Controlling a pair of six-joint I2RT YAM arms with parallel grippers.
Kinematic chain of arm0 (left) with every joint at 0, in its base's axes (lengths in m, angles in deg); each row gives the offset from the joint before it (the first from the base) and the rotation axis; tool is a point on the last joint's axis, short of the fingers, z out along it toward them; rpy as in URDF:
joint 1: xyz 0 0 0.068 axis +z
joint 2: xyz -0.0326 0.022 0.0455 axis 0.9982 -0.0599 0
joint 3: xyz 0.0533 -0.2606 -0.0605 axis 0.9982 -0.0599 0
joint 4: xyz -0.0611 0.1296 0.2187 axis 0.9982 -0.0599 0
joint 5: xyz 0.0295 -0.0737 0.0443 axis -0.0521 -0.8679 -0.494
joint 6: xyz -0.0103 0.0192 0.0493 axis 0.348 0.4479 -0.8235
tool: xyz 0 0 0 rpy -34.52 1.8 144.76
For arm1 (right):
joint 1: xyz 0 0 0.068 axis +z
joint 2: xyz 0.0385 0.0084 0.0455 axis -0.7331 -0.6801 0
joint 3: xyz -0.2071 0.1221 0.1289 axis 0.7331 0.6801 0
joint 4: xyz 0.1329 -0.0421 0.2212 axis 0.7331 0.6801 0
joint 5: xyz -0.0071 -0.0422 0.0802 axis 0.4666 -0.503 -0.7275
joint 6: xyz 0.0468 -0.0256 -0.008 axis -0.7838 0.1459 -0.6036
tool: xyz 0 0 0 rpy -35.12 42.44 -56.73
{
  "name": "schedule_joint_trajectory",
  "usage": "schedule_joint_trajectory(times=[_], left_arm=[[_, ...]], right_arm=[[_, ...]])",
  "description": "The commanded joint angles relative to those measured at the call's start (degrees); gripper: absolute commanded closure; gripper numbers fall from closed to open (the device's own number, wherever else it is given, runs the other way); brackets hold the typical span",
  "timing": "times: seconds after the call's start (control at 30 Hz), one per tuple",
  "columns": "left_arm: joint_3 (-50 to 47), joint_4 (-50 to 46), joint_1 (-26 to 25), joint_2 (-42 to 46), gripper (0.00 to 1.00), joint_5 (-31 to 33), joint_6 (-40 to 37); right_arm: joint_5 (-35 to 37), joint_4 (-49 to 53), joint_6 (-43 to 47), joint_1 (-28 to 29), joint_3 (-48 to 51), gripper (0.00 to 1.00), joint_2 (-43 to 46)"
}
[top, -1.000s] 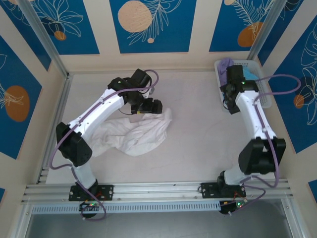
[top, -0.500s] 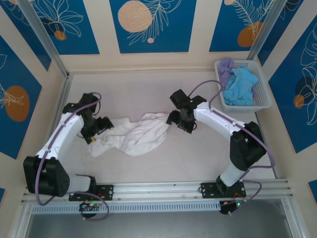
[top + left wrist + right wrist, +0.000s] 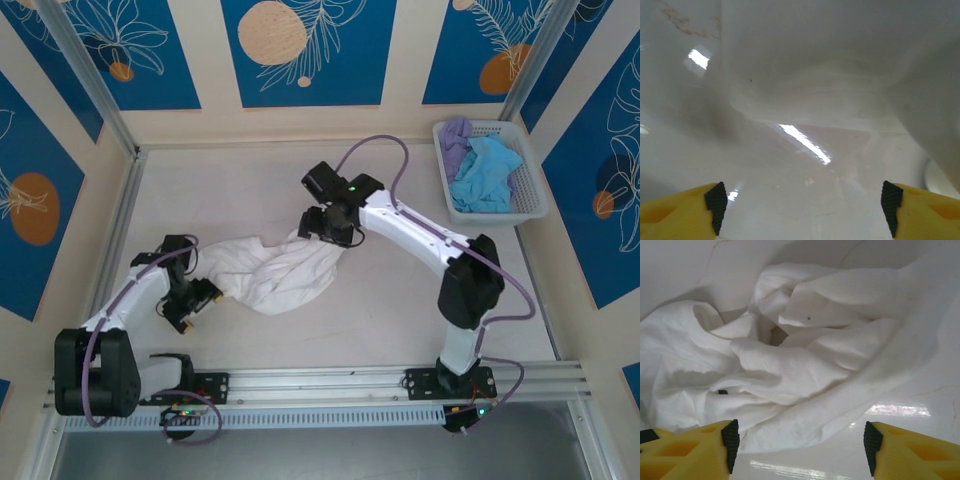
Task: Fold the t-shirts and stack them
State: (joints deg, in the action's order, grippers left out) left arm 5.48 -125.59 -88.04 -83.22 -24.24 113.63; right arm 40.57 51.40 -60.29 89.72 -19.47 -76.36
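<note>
The large white t-shirt [image 3: 265, 275] lies crumpled on the table, left of centre. My left gripper [image 3: 193, 300] is low at its left edge, open, with bare table and a white fold [image 3: 840, 75] ahead of the left gripper [image 3: 802, 212]. My right gripper [image 3: 322, 228] hovers at the shirt's upper right corner, open. In the right wrist view the right gripper [image 3: 799, 447] has nothing between its fingers, and the rumpled shirt [image 3: 790, 365] with a small dark mark [image 3: 722, 391] lies just ahead. The light blue t-shirt [image 3: 487, 175] and the lavender t-shirt [image 3: 457, 133] lie in the basket.
The white lattice basket [image 3: 535, 205] stands at the far right corner against the wall. A metal rail [image 3: 110, 250] runs along the table's left side, and another one runs along the near edge. Bare table [image 3: 400, 300] lies to the right of the shirt.
The left gripper has slid toward the near left, off the shirt's left end. The right arm has swung left onto the shirt's upper right corner. The shirt lies as before.
</note>
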Motion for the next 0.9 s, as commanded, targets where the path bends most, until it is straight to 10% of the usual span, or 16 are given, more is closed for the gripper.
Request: schedule_joint_trajectory(times=[0.0, 0.37, 0.87], left_arm=[[0.44, 4.12, 1.21, -2.65, 0.24, 0.30, -3.33], [4.47, 9.58, 1.56, -11.10, 0.40, -0.64, -8.08], [5.82, 13.67, 1.52, -16.43, 1.00, 3.03, -12.72]], right_arm=[[-1.17, 6.04, 1.43, 0.30, -4.21, 0.34, -6.14], [-2.97, 7.09, 3.76, -1.12, -6.63, 0.88, -10.51], [-2.29, 1.97, 5.11, -1.62, 5.00, 1.00, 4.33]])
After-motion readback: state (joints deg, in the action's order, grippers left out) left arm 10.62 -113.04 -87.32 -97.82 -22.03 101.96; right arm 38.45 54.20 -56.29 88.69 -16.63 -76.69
